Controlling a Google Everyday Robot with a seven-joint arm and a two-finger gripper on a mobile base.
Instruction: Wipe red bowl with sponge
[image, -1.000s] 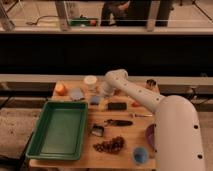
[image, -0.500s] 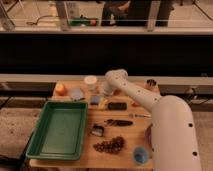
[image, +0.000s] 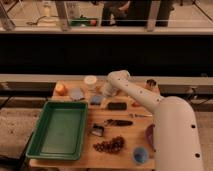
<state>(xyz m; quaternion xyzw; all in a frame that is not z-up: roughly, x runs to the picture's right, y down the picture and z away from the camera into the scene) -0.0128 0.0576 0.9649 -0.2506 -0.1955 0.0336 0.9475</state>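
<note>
The grasp step is in hand. The end effector (image: 104, 94) hangs close over the sponge (image: 96, 100), a soft light-blue rectangular pad on the wooden desk (image: 131, 134). I cannot tell whether it is spread or already pinching. The red bowl (image: 60, 88), small, round and orange-red, sits at the sponge's 10 o'clock, beyond a flat grey-blue piece (image: 76, 94). The next move, I judge, calls for securing the sponge, lifting it, and carrying it toward 9 o'clock into the bowl.
</note>
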